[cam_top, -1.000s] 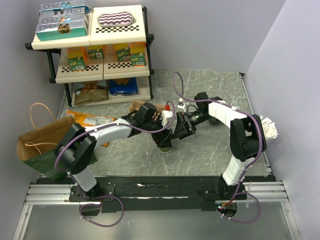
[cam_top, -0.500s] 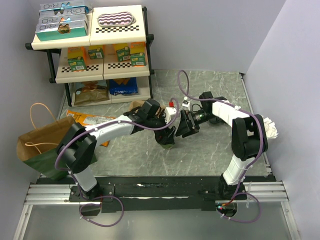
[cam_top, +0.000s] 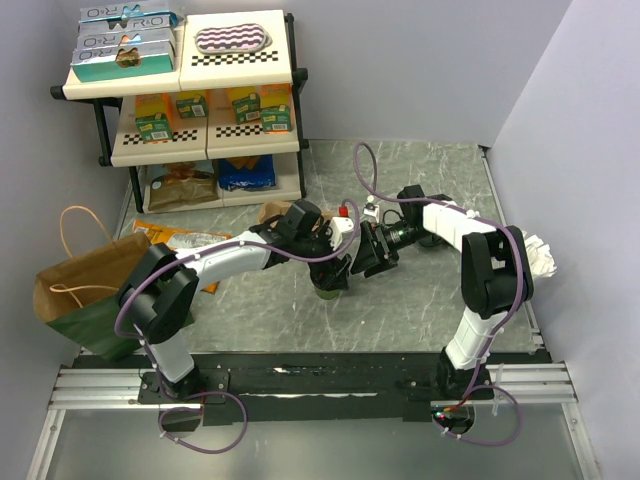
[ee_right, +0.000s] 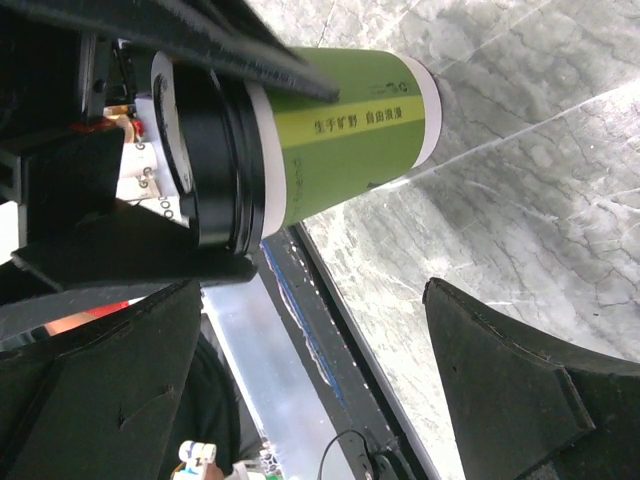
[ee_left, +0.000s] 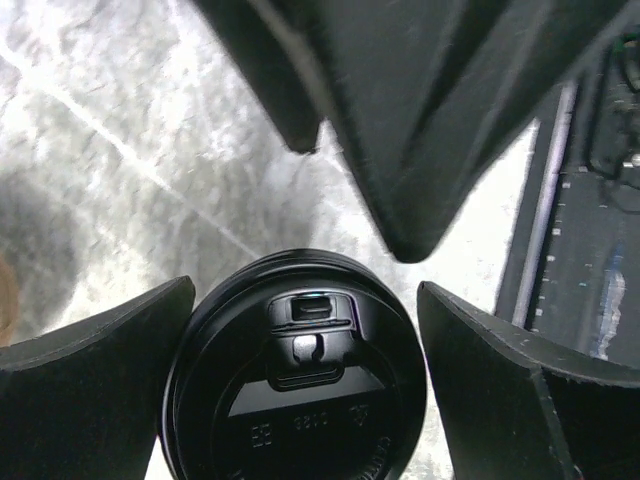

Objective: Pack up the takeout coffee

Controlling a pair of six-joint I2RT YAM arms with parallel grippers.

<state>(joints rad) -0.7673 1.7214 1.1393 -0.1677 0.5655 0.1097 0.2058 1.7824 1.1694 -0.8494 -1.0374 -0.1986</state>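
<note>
While the cup (ee_right: 340, 130) bears a lighter band of Chinese characters, the lid (ee_left: 300, 425) reads perhaps "8800"; left gripper (ee_left: 305, 385) straddles it, released; right gripper (ee_right: 310, 390) gapes, empty.

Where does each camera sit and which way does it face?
Top external: above, behind the bases, looking down at the grey marble table; both arms reach the small green paper cup.
Left wrist: straight down on its round black lid, between the open left gripper fingers.
Right wrist: sideways at the cup's wall; open right gripper fingers frame it.
Shared: all show the cup.
</note>
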